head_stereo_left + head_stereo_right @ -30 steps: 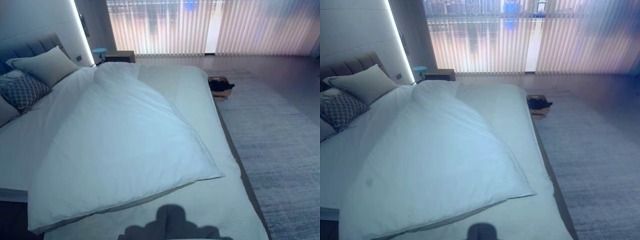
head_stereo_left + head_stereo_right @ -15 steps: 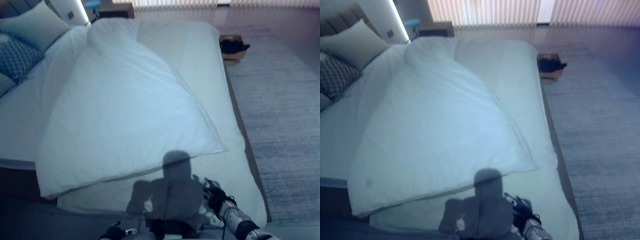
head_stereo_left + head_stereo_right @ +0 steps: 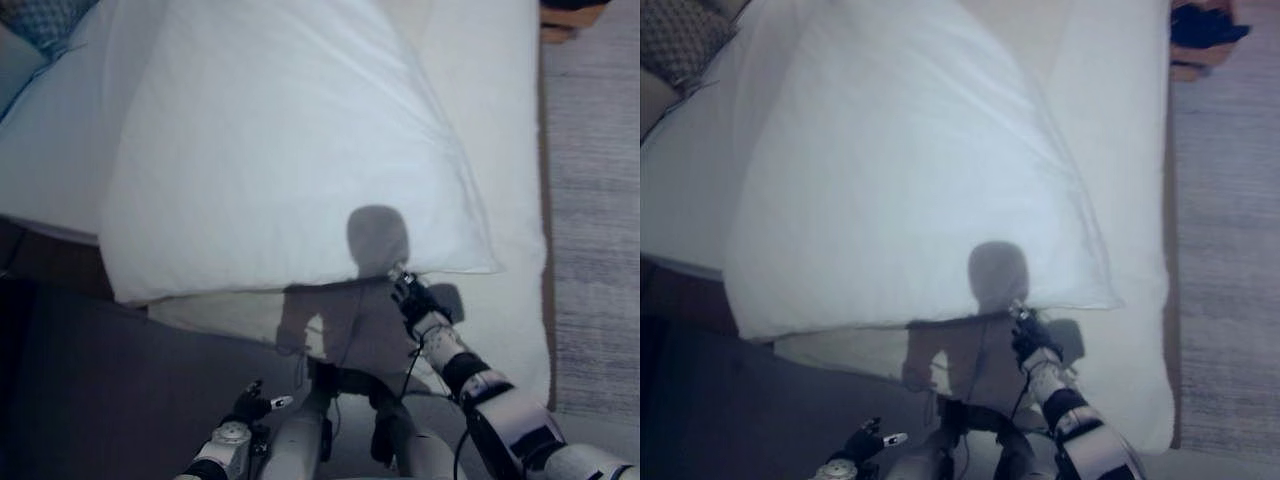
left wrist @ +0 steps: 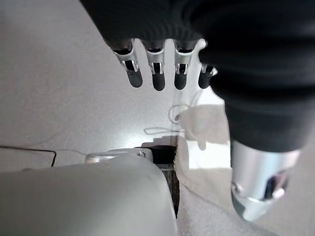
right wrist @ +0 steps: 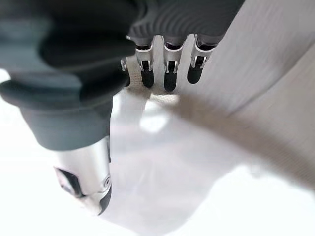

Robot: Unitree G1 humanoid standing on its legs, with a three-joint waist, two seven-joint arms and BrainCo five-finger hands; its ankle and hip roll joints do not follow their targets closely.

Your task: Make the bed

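Note:
A white duvet (image 3: 290, 150) lies askew across the bed, its lower edge running slantwise above the foot of the mattress. Below it the white sheet (image 3: 505, 300) is bare. My right hand (image 3: 415, 298) reaches over the foot of the bed, fingers straight and open, just short of the duvet's lower edge near its right corner. In the right wrist view its fingertips (image 5: 170, 81) hover over white cloth and hold nothing. My left hand (image 3: 250, 405) hangs low by the foot of the bed, open and empty, its fingers (image 4: 157, 73) straight above the pale floor.
A patterned cushion (image 3: 680, 35) lies at the head end on the left. A small box with dark things (image 3: 1205, 30) stands on the floor to the bed's right, beside a grey rug (image 3: 600, 200). Dark floor (image 3: 80, 380) lies left of the bed's foot.
The camera has tilted down towards the foot of the bed. My right arm has stretched towards the duvet's lower edge; my left hand has come into sight low down.

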